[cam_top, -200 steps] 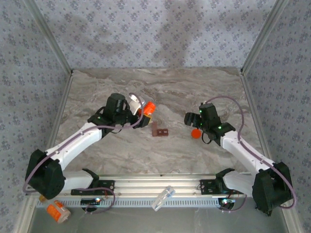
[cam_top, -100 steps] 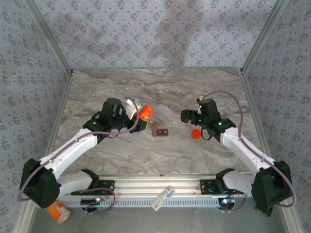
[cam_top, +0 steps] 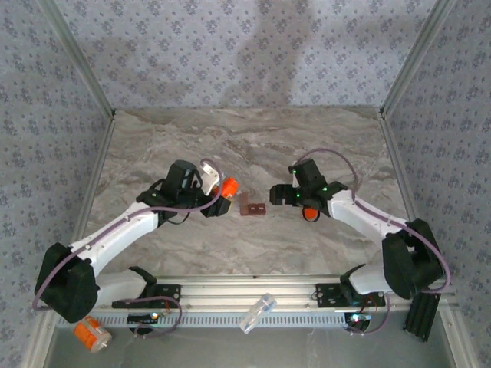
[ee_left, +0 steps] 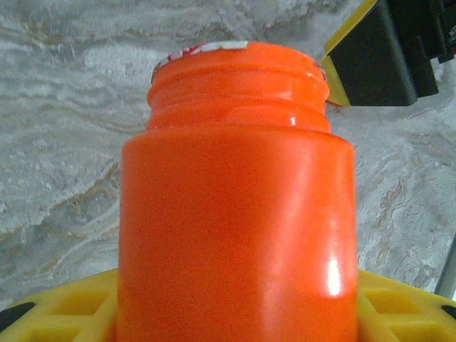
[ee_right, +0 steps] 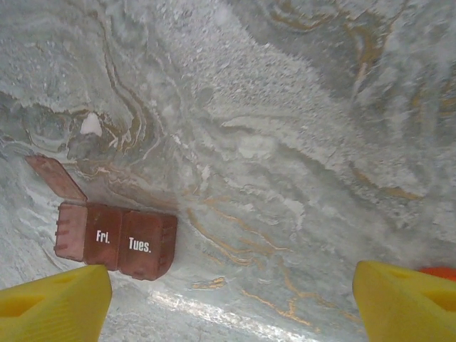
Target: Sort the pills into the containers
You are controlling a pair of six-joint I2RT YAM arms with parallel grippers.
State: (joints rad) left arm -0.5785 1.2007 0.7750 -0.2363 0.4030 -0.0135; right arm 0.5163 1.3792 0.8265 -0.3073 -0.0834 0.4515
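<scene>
"Containers (cam_top: 252, 208) first: where did they lie?" one observer asked.

"Working outward from the bases, a clear tube (cam_top: 257, 313) lay on the near rail," the other said. "Mid-table came an orange cap (cam_top: 310, 213) under the right arm. Left of it were the containers, a red-brown strip with its long axis running across the table. One lid (ee_right: 55, 178) was flipped open at the end toward the left arm. The grippers hung just beyond, one on each side."

"And what did each have?"

"The left gripper (cam_top: 217, 193) was clamped on an uncapped orange bottle (ee_left: 235, 235), mouth pointing away from the wrist, roughly toward the strip. The right gripper (ee_right: 228, 303) held nothing; its yellow fingers (ee_right: 53, 306) stood wide apart over bare marble."

"Which was nearer?"

"From above, both looked about equally close. In the right wrist's view the strip lay off toward the left finger, not between the two. The pour likely turned on bringing the bottle rightward over the open cell. A white speck (ee_right: 90, 125) beyond the lid may have been a pill, but it was too small to tell."
</scene>
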